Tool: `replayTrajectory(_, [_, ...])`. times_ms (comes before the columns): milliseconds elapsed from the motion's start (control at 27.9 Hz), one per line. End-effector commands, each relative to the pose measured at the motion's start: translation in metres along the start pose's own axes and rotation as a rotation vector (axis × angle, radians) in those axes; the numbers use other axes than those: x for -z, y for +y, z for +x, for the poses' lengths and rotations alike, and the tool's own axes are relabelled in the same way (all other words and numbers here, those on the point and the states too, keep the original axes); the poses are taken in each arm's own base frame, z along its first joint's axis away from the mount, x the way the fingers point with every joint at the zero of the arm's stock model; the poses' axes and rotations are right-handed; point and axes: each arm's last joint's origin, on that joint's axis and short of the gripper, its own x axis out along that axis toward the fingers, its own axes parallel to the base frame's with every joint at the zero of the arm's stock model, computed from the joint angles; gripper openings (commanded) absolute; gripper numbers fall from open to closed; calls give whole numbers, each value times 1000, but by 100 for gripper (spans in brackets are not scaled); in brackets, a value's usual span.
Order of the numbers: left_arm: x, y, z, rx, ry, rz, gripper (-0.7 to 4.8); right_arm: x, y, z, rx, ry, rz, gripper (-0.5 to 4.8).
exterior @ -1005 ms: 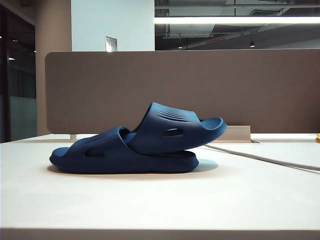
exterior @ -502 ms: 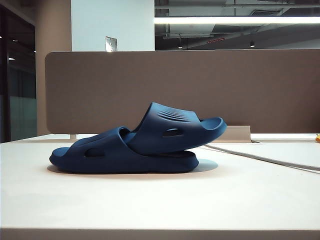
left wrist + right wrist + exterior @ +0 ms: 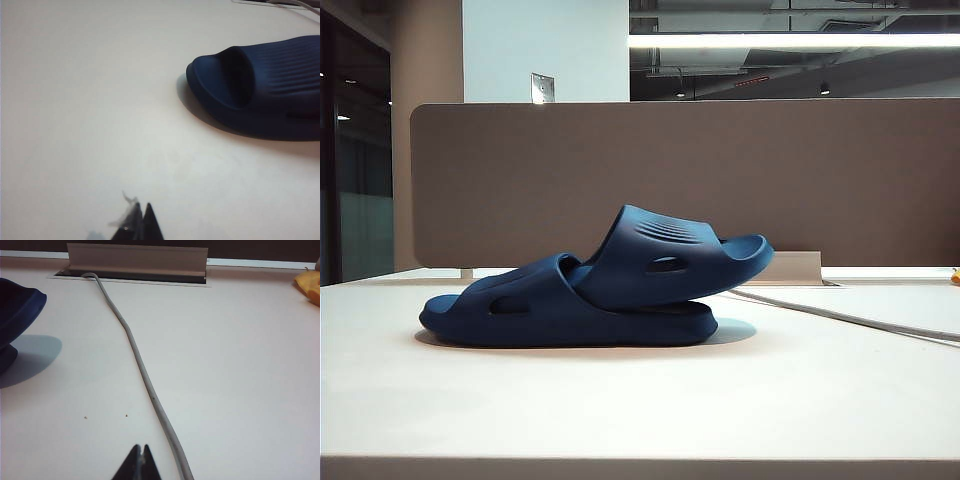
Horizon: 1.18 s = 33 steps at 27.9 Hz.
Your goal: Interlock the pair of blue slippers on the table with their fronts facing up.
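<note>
Just 2 blue slippers (image 3: pixel 590 290) interlocked; left gripper (image 3: pixel 141 222), right gripper (image 3: pixel 141 460) closed.

pair of blue slippers (image 3: pixel 590 295): dark navy blue throughout, straps ridged with fine parallel ribs
table (image 3: pixel 640 410): pale cream-white, plain and matt
partition panel (image 3: pixel 820 180): flat brown-grey, unpatterned
cable (image 3: pixel 145 380): light grey
cable tray (image 3: pixel 137 260): pale metallic grey
left gripper (image 3: pixel 140 227): black tips
right gripper (image 3: pixel 140 465): black tips
object at the table's far right edge (image 3: pixel 309 285): orange-yellow
</note>
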Motion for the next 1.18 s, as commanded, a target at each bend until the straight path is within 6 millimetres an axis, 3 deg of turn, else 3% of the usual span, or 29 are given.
replayTrajectory(36, [0,0,0,-2,-1,-32,-2,0,0,0,-1,1,-2,-2])
replayTrajectory(1184, [0,0,0,9,0,-44,3,-1,0,0,0,-7,4,-1])
